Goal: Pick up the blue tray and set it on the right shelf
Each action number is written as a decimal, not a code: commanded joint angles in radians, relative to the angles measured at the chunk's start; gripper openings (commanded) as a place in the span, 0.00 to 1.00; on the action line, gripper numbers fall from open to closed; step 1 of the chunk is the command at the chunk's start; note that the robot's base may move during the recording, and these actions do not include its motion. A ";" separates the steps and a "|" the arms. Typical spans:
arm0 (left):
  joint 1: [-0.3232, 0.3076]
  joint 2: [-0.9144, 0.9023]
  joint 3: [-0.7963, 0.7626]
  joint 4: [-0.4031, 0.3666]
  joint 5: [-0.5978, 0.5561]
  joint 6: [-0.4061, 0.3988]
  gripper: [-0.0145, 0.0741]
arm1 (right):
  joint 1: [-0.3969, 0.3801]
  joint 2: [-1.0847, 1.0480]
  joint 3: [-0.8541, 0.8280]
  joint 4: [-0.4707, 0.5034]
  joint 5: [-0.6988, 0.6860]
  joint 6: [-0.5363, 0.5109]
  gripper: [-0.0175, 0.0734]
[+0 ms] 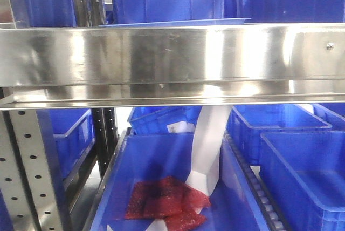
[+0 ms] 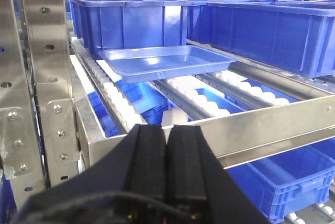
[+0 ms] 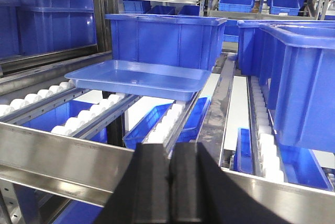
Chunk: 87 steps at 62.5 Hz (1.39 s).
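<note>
The blue tray (image 2: 167, 62) is a shallow light-blue plastic tray resting on the white rollers of the steel shelf (image 2: 272, 124), in front of a deep blue bin. It also shows in the right wrist view (image 3: 138, 78) and as a thin edge above the shelf lip in the front view (image 1: 172, 24). The shelf's shiny front lip (image 1: 172, 53) fills the front view. My left gripper (image 2: 166, 130) is shut and empty, just before the lip, short of the tray. My right gripper (image 3: 169, 150) is shut and empty, also at the lip (image 3: 63, 156), below and nearer than the tray.
Deep blue bins (image 3: 162, 38) stand behind and to the right (image 3: 306, 72) of the tray. A perforated steel upright (image 2: 39, 77) stands at the left. Below the shelf, a bin holds red mesh bags (image 1: 167, 201) and a white strip (image 1: 207, 150).
</note>
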 commanded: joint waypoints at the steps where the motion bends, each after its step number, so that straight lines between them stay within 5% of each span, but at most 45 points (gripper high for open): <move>1: 0.024 0.005 -0.006 -0.005 -0.088 0.001 0.11 | 0.000 0.008 -0.029 -0.015 -0.097 -0.008 0.25; 13: 0.224 -0.107 0.161 -0.002 -0.139 0.001 0.11 | 0.000 0.008 -0.029 -0.015 -0.096 -0.008 0.25; 28: 0.404 -0.214 0.473 -0.008 -0.411 0.001 0.11 | 0.000 0.008 -0.029 -0.015 -0.095 -0.008 0.25; 35: 0.424 -0.218 0.593 -0.008 -0.554 0.001 0.11 | 0.000 0.008 -0.029 -0.015 -0.093 -0.008 0.25; 38: 0.425 -0.219 0.580 -0.008 -0.467 0.001 0.11 | 0.000 0.008 -0.029 -0.015 -0.093 -0.008 0.25; 87: 0.425 -0.219 0.586 -0.008 -0.484 0.001 0.11 | 0.000 0.008 -0.029 -0.017 -0.092 -0.008 0.25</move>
